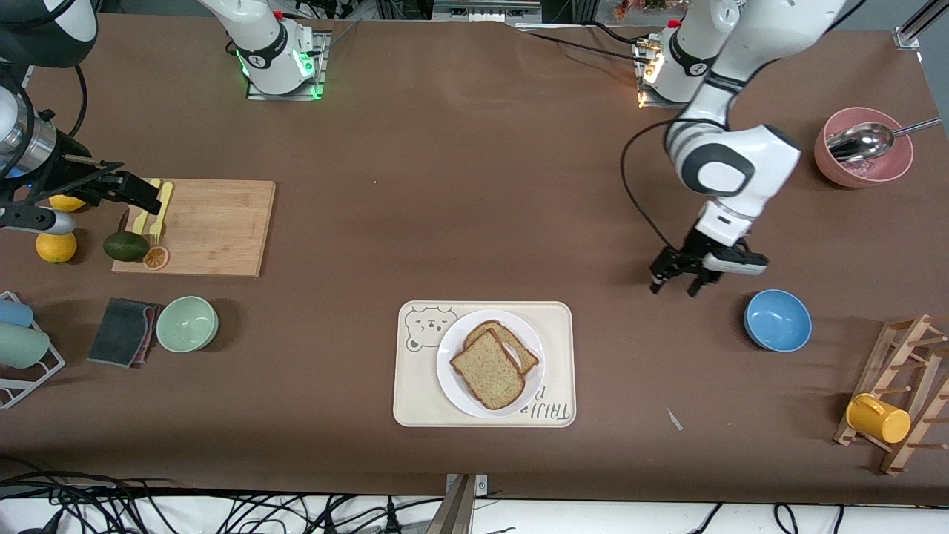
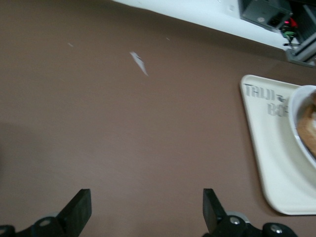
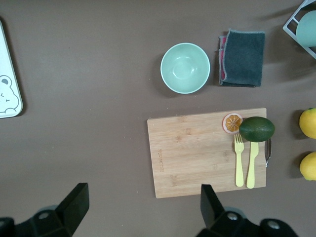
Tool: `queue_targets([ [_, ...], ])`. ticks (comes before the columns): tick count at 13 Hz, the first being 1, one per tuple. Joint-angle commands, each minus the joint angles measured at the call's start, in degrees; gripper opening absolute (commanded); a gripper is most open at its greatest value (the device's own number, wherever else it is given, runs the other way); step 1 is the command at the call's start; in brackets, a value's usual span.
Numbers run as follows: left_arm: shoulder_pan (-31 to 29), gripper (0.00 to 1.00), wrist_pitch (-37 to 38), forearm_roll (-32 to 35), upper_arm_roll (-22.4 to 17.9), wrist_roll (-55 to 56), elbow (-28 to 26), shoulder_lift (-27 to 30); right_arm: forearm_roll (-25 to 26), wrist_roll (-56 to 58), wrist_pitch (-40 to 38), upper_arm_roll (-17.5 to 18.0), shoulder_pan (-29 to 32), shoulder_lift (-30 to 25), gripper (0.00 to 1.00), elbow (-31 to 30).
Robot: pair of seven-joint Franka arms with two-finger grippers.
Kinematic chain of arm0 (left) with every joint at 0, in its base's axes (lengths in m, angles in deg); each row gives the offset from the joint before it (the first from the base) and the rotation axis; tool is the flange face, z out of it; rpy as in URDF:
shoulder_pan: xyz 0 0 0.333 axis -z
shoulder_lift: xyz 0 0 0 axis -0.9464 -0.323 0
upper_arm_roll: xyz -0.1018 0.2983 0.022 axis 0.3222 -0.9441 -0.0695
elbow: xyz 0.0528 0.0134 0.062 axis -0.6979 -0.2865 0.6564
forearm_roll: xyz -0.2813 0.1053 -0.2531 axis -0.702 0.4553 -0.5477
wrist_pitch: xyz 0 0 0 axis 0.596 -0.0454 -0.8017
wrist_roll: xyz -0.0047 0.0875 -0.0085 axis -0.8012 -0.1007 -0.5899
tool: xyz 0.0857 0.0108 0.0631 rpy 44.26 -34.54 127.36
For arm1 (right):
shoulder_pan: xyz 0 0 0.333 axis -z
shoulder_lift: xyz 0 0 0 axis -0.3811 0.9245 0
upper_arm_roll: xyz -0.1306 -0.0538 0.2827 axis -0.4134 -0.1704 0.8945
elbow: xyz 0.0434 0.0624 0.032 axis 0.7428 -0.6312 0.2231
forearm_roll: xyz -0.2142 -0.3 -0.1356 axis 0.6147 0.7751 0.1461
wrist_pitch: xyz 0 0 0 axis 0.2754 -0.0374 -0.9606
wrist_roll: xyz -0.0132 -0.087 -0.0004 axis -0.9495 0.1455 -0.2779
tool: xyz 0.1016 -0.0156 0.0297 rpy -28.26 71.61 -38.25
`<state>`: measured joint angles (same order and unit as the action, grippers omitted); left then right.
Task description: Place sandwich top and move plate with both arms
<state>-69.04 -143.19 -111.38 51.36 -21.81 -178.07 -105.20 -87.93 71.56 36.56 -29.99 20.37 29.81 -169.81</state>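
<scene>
The white plate (image 1: 454,386) stands on a cream tray (image 1: 415,400) with a bear drawing, near the table's front-camera edge. The sandwich top (image 1: 488,368), a plain speckled brown slice, lies on the plate over another slice (image 1: 517,343), offset so that slice's edge shows. My left gripper (image 1: 675,288) is open and empty, low over bare table between the tray and a blue bowl (image 1: 777,320). Its wrist view (image 2: 147,207) shows the tray (image 2: 269,148), the plate rim (image 2: 295,106) and bread (image 2: 308,126). My right gripper (image 1: 144,196) is open and empty, up over the cutting board's edge (image 3: 143,205).
At the right arm's end are a wooden cutting board (image 1: 211,226) with an avocado (image 1: 124,245), yellow cutlery (image 3: 245,160), lemons (image 1: 55,247), a green bowl (image 1: 187,323) and a dark cloth (image 1: 122,331). At the left arm's end are a pink bowl with a ladle (image 1: 864,148) and a wooden rack with a yellow cup (image 1: 878,417).
</scene>
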Motion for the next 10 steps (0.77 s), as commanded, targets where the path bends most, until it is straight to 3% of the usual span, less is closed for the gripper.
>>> queue_targets([
  [1,-5.08,0.99,3.11,9.57,0.16,-1.78,-1.03,1.17,-0.31,1.22,0.71,-0.12,0.18,-1.75,1.00,-1.36],
  [5,-12.21,0.99,13.99,26.81,-3.26,-1.52,-0.16,2.22,-0.66,0.27,1.24,-0.03,0.10,-1.66,1.00,-0.84],
  [8,-12.48,0.99,20.32,31.66,-6.69,-1.17,1.86,2.75,-0.57,0.27,1.06,-0.12,0.27,-1.40,1.00,0.13],
  [10,-12.57,0.99,24.63,38.67,-8.45,3.81,4.06,3.11,-0.83,0.17,0.89,-0.03,0.27,-1.05,1.00,0.92],
])
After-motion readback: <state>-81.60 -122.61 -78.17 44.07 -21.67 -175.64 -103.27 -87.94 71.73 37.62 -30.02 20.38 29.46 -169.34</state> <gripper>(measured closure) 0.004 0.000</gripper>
